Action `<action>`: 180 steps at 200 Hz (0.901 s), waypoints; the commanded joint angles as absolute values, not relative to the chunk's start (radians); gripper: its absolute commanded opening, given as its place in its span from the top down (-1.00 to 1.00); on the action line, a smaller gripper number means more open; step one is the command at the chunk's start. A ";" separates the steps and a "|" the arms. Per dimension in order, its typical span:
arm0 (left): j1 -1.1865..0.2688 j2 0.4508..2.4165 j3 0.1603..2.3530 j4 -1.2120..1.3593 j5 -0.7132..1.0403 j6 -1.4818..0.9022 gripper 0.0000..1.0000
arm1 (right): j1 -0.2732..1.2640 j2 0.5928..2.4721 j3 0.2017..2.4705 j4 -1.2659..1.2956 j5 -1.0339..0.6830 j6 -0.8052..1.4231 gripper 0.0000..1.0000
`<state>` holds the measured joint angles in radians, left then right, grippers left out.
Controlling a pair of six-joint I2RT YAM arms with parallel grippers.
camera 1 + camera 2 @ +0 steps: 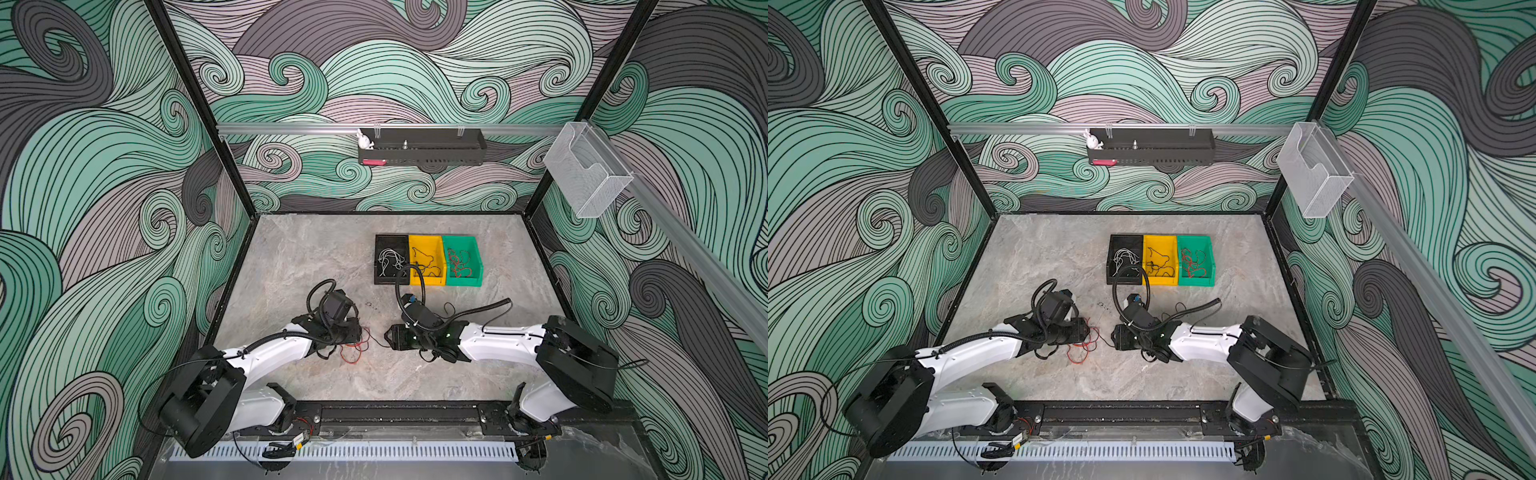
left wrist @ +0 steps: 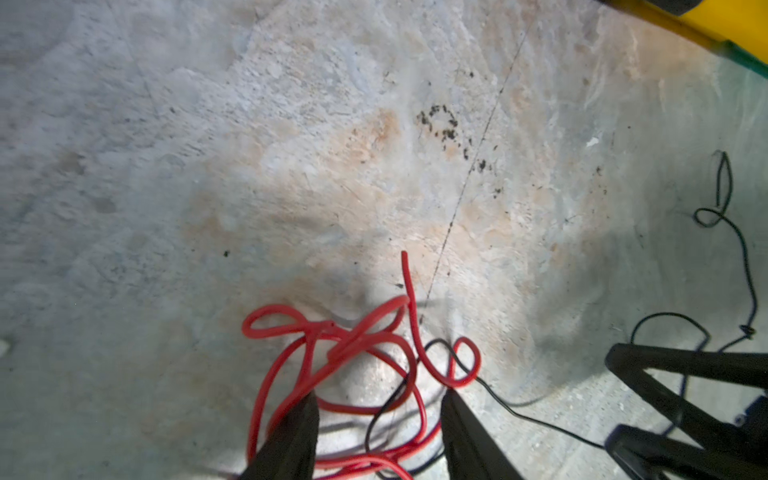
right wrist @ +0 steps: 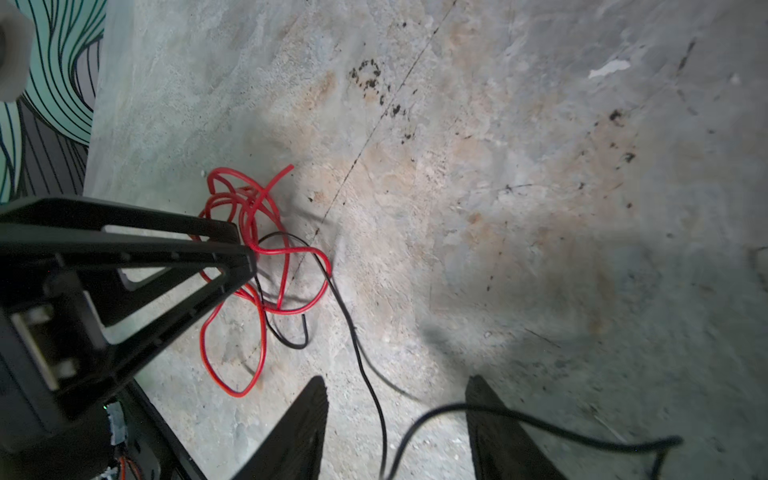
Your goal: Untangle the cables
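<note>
Between the left fingers [image 2: 291,440], which stand apart and clamp nothing, run several loops of the red cable [image 2: 365,332] and one strand of the black cable [image 3: 353,332]; one red loop rides up along a finger. Opposite, the right fingers [image 3: 299,432] are parted too, with the black cable passing loosely through their gap and draping over one of them. The knot [image 1: 353,351] of red and black lies on the surface [image 1: 311,257] between the two arms, right at the tips of the left fingers. Farther back sit three bins side by side: a black bin [image 1: 384,280] with white cables [image 1: 388,262], a yellow bin [image 1: 426,282] with black ones, a green bin [image 1: 463,283] with red ones.

My worry is the mixed bundle in the left gap: closing there would likely pinch red and black together, and a pull from the right would then cinch the knot instead of freeing the black strand. The drape over the right finger could also snag and drag the whole clump across the surface, since such light wire offers no anchor.
</note>
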<state>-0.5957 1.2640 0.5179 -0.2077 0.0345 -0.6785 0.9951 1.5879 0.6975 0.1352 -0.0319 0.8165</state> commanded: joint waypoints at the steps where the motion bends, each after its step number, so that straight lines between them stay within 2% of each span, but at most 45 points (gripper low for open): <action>1: -0.580 1.271 0.537 -0.188 -0.025 -0.719 0.10 | 1.001 1.615 0.725 0.179 -0.037 0.821 0.17; 12: -0.578 1.268 0.533 -0.180 -0.031 -0.731 0.18 | 1.001 1.627 0.726 0.179 -0.034 0.818 0.38; 24: -0.576 1.266 0.528 -0.169 -0.031 -0.741 0.37 | 1.001 1.629 0.724 0.173 -0.031 0.816 0.58; 53: -0.570 1.261 0.522 -0.169 -0.034 -0.749 0.69 | 1.000 1.593 0.707 0.142 0.005 0.798 0.73; 70: -0.561 1.264 0.519 -0.178 -0.040 -0.747 0.81 | 0.996 1.556 0.697 0.102 0.039 0.780 0.77; 119: -0.519 1.260 0.497 -0.182 -0.039 -0.737 0.82 | 0.953 1.441 0.629 0.025 0.076 0.752 0.82; 180: -0.456 1.252 0.474 -0.219 -0.066 -0.728 0.81 | 0.823 1.274 0.529 -0.042 0.089 0.724 0.87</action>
